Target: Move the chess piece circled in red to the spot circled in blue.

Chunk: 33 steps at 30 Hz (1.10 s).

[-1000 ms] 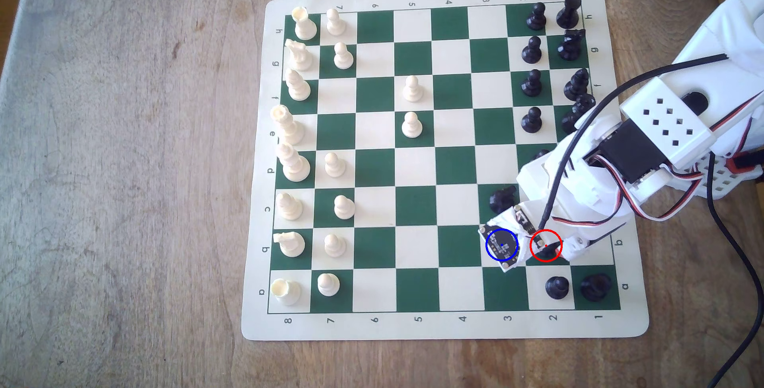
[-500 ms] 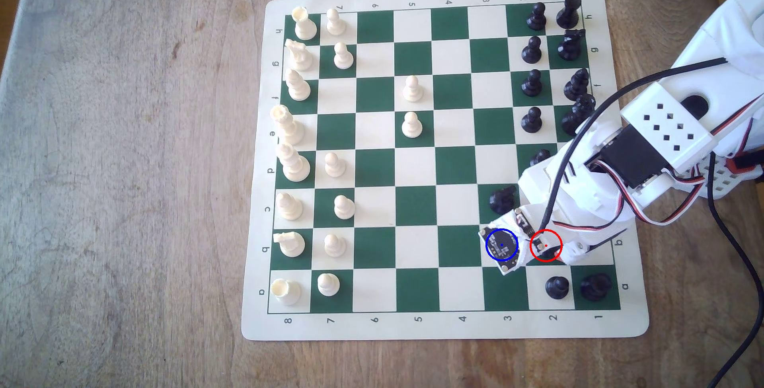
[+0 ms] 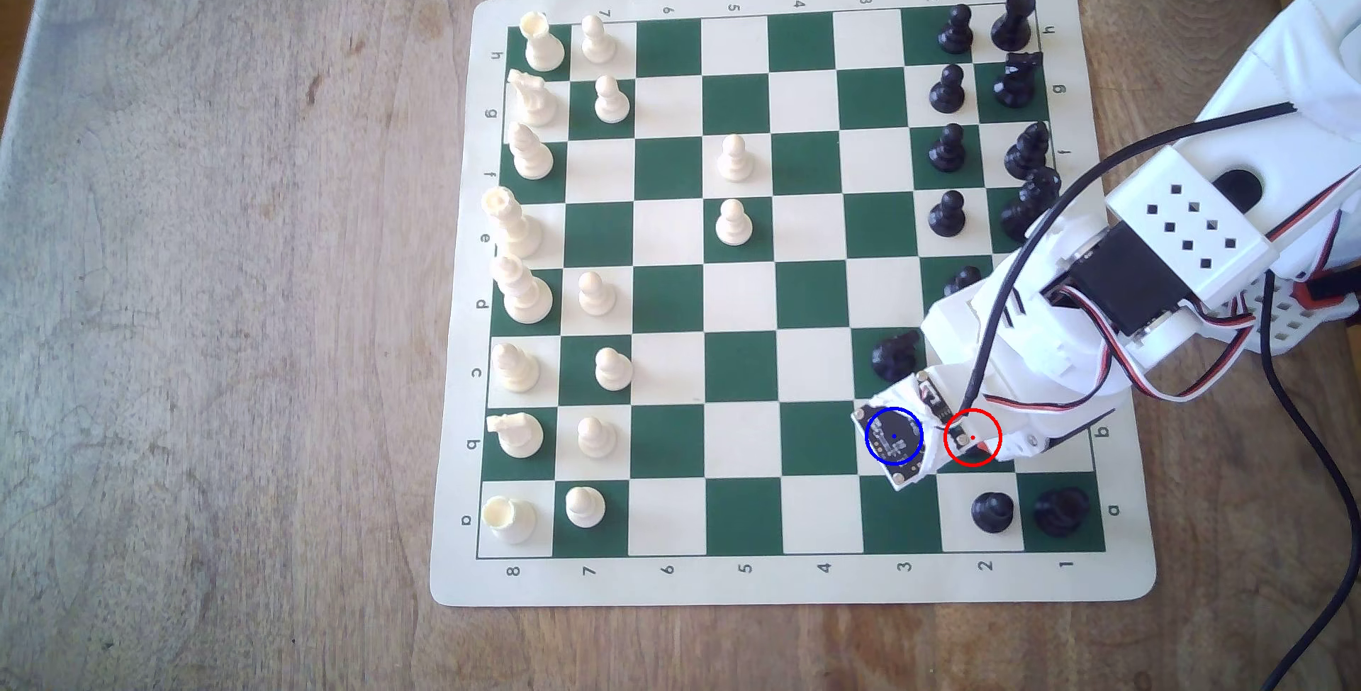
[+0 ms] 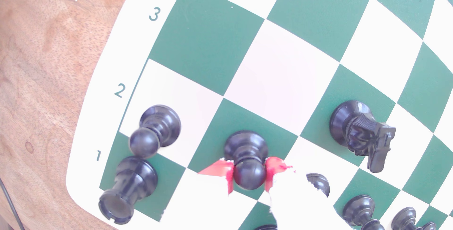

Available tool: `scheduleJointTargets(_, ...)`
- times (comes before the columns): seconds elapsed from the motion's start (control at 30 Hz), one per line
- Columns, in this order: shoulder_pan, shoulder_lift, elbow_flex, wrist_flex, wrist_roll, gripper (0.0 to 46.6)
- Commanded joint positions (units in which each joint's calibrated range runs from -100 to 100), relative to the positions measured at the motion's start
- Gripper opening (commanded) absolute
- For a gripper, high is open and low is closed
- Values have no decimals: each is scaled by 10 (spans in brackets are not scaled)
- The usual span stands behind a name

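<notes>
Pawn (image 4: 248, 171) head between red claw (image 4: 248, 175) pads, touching

We find the board (image 3: 792, 584) lying toward the desk's (image 3: 221, 293) right edge in the exterior view. Our claw (image 4: 249, 175) sits over the board's near-right corner region there, one tip on each side of the chess piece's (image 4: 246, 161) head. The spot (image 4: 272, 65) is the next square toward the board's middle. The knight (image 4: 360, 132) stands one square diagonally off the piece. Another pawn (image 4: 157, 129) and a rook (image 4: 127, 188) stand beside it toward the board's corner
</notes>
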Motion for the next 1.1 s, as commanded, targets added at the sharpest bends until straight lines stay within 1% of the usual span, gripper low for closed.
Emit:
scheduleJointTargets(0.0,-7,-16,-33,1,-4,55)
scheduleJointTargets(0.1,-8,-23,-44,13,-8,36)
scheduleJointTargets(0.27,-8,-53,-70,49,-11,26)
scheduleJointTargets(0.33,-7,-80,-94,78,-15,19)
scheduleJointTargets(0.5,-6,-98,-154,127,-19,15)
scheduleJointTargets(0.7,-4,-45,-199,119,-20,13)
scheduleJointTargets(0.73,-3,-20,-206,107,-20,11)
scheduleJointTargets(0.9,20,55,-211,69,-16,7)
scheduleJointTargets(1.07,38,90,-212,37,-13,6)
